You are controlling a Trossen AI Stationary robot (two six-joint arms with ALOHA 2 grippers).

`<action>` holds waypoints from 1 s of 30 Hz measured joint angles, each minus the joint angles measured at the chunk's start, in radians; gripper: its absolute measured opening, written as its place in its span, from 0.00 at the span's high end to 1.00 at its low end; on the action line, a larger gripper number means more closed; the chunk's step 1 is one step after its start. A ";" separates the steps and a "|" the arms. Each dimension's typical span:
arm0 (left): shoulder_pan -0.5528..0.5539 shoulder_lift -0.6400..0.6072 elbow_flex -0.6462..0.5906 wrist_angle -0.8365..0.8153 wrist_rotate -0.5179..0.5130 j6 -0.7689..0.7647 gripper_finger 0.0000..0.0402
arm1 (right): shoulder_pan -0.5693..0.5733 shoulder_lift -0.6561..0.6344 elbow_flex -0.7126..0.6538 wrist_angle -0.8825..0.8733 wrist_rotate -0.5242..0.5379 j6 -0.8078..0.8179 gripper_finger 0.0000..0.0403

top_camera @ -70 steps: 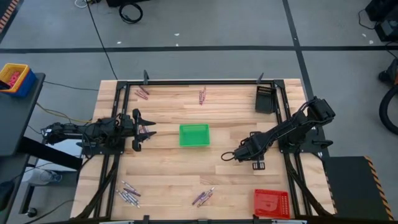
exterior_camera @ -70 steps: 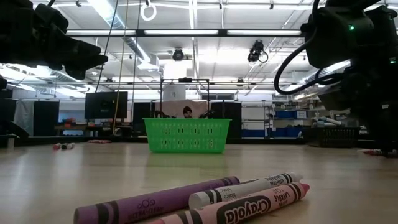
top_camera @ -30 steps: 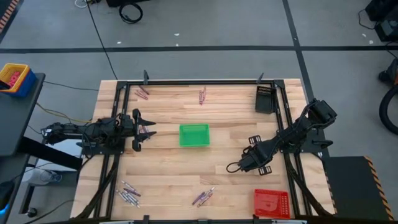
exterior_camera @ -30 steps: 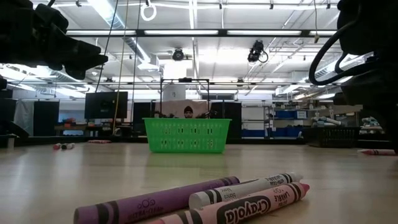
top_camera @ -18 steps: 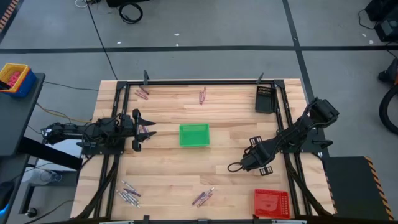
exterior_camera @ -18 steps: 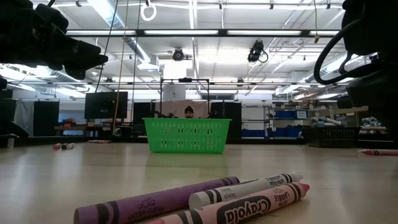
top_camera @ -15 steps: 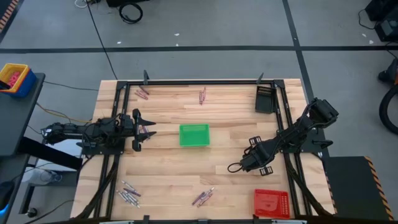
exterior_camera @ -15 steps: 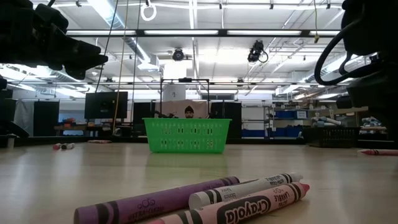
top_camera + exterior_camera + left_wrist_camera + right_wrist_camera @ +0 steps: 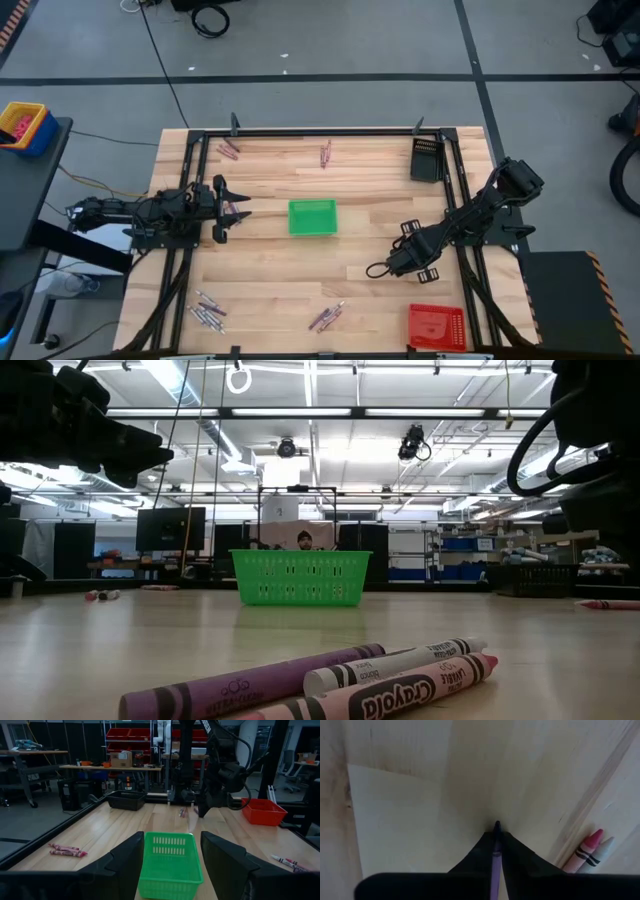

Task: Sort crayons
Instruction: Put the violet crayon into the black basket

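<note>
Left gripper (image 9: 232, 208) is held half open, nothing between its fingers (image 9: 122, 865), raised well above the table's left side with a few crayons (image 9: 238, 212) below the tips; the green basket (image 9: 312, 217) is seen straight ahead of it in the left wrist view. Crayon groups are scattered on the wooden table (image 9: 270, 280): a pair at the far left (image 9: 229, 149), a pair at far centre (image 9: 325, 153), a cluster at near left (image 9: 208, 309), and a purple, a pale and a pink one at near centre (image 9: 326, 316), which fill the low view's foreground (image 9: 330, 685). A black tray (image 9: 427, 158) is set at the far right corner, a red tray (image 9: 436, 325) at the near right corner. Right gripper (image 9: 374, 268) is pressed down to the wood right of centre; in the right wrist view its fingers (image 9: 515, 855) are clamped on a purple crayon (image 9: 495, 855), with a pink and a pale crayon (image 9: 587, 847) lying just beside on the wood. Beyond the table a workshop with shelving and ceiling lights is seen. Compared with a second ago, the right gripper's fingers have been drawn in around the purple crayon; the left arm is unchanged.
</note>
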 joint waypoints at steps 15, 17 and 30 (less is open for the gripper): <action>0.000 0.000 0.000 0.000 0.000 0.000 0.48 | -0.052 0.004 0.264 -0.079 0.150 -0.074 0.91; 0.000 0.000 0.000 0.000 0.000 0.000 0.48 | -0.085 0.003 0.298 -0.126 0.182 -0.076 0.91; 0.000 0.000 0.000 0.000 0.000 0.000 0.48 | -0.558 -0.107 0.298 -0.299 0.455 -0.094 0.91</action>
